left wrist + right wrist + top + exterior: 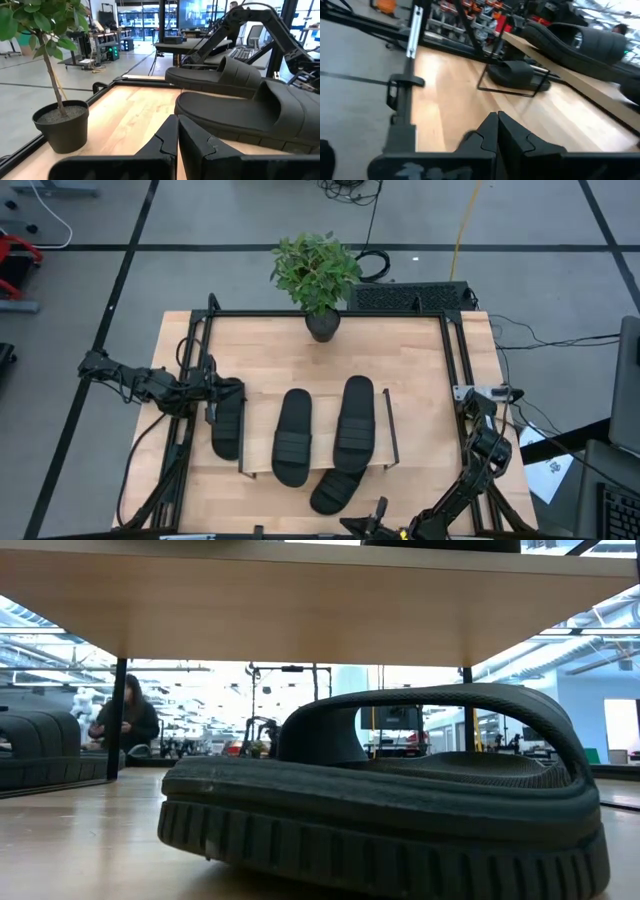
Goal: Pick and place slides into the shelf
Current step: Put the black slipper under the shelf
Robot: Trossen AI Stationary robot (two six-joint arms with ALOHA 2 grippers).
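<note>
Two slides on shelf, two left on worktop. Left gripper jaws closed, empty, above outer slide. Right gripper jaws closed, empty, moving at near edge.

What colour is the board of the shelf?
The shelf board is light wood; it shows best in the high view.

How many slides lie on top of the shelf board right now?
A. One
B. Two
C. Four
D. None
B: in the high view two slides rest on the shelf; one lies beside it, one at its front.
</note>
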